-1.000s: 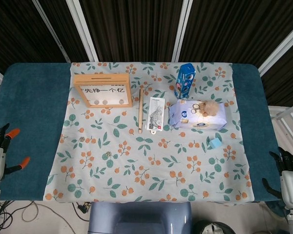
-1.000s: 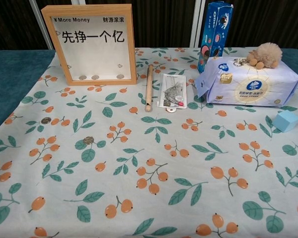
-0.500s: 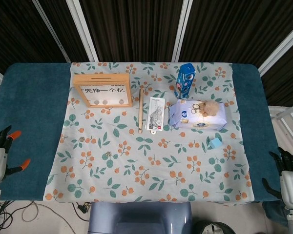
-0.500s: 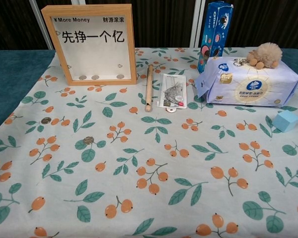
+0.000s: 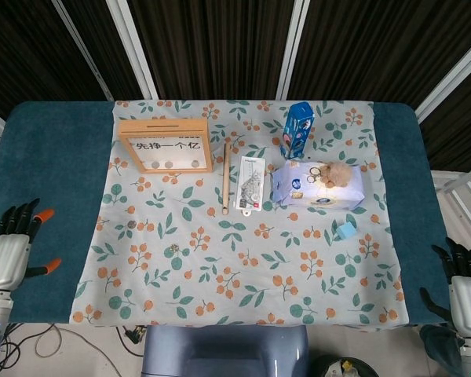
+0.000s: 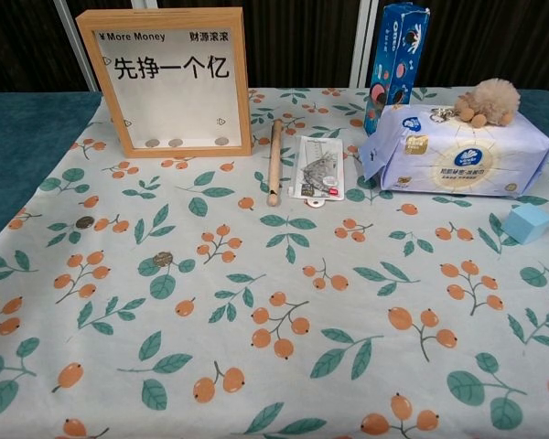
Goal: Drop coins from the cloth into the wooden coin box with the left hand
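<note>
From the head view, my left hand (image 5: pixel 9 255) sits at eight o'clock off the cloth (image 5: pixel 243 275), fingers spread and empty; it has crept inward since the earlier frame. My right hand (image 5: pixel 465 287), at four o'clock, looks open too. In the chest view, two coins (image 6: pixel 163 260) wait at nine o'clock; the wooden coin box (image 6: pixel 169 80), at eleven, already shows three.
</note>
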{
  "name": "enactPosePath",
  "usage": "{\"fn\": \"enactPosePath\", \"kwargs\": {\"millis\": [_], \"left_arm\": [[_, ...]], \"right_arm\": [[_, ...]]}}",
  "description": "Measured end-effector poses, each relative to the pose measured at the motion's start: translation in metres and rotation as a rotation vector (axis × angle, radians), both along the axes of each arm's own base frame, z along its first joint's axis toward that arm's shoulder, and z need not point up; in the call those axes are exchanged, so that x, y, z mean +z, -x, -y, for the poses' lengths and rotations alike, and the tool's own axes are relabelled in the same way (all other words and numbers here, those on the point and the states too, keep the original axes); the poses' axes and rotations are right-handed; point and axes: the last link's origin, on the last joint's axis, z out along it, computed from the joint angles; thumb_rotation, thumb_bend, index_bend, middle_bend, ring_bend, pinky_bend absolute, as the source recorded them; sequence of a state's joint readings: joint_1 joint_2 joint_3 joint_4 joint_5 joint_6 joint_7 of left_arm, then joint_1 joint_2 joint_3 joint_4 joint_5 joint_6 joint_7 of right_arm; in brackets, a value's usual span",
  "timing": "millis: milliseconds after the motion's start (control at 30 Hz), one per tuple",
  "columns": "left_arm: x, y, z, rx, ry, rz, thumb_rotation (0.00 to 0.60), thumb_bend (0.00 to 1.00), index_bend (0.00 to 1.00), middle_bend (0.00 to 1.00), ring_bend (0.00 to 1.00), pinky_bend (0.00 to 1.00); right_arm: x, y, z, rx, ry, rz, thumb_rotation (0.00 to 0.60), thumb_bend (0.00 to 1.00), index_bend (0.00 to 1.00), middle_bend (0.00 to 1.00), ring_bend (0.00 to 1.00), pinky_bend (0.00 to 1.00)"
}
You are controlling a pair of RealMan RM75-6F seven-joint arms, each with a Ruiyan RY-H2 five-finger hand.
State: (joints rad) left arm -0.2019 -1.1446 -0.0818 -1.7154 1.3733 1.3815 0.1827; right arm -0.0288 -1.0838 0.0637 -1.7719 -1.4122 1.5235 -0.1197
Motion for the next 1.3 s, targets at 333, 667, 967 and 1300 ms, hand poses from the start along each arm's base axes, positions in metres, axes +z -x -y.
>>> {"fn": "enactPosePath", "kwargs": {"millis": [333, 667, 967, 1300], "left_arm": [[-0.037, -0.026, -0.070, -0.062, 0.169, -0.035, 0.600, 0.08, 0.21, 0.00, 0.00, 0.00], [-0.078, -0.039, -0.114, -0.098, 0.221, -0.099, 0.600, 0.08, 0.21, 0.00, 0.00, 0.00], [-0.101, -0.028, -0.129, -0.045, 0.231, -0.116, 0.600, 0.08, 0.23, 0.00, 0.00, 0.00], [-0.115, -0.018, -0.134, -0.031, 0.223, -0.107, 0.600, 0.08, 0.23, 0.00, 0.00, 0.00]], "right_arm": [[0.000, 0.000, -0.002, -0.024, 0.013, 0.005, 0.600, 0.37, 0.17, 0.05, 0.00, 0.00], [0.001, 0.001, -0.001, -0.031, 0.015, 0.005, 0.600, 0.37, 0.17, 0.05, 0.00, 0.00], [0.001, 0.002, -0.001, -0.041, 0.016, 0.009, 0.600, 0.37, 0.17, 0.05, 0.00, 0.00], [0.001, 0.003, -0.001, -0.058, 0.011, 0.014, 0.600, 0.37, 0.17, 0.05, 0.00, 0.00]]}}
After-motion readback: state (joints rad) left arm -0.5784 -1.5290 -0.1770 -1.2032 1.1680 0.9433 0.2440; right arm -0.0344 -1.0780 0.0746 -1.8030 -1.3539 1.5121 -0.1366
